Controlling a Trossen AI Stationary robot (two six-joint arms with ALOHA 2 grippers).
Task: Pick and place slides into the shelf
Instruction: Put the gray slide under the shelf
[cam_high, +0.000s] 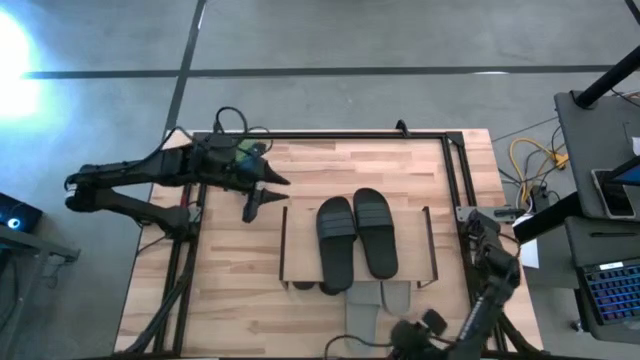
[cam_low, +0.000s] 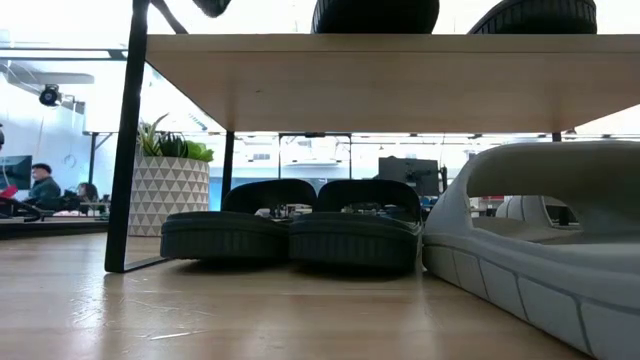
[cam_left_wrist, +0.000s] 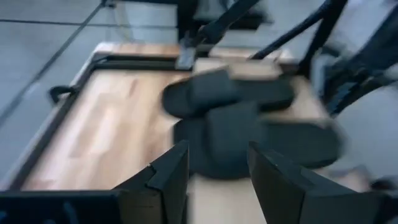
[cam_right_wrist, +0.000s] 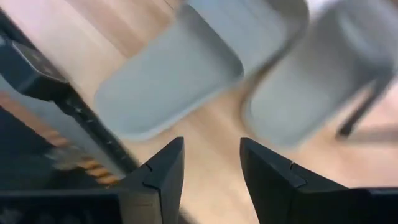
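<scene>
Nearest the front tabletop edge, two light grey slides (cam_high: 378, 300) lie half under the shelf (cam_high: 300, 235). The right pincer (cam_right_wrist: 210, 168) hovers above them, fingers apart, empty. They look light, springy foam; the broad strap seems the best hold. Two black slides (cam_high: 355, 235) rest on top. The left pincer (cam_high: 262, 190) moves, parted, over bare tabletop (cam_high: 200, 300) beside the shelf's side frame.
</scene>
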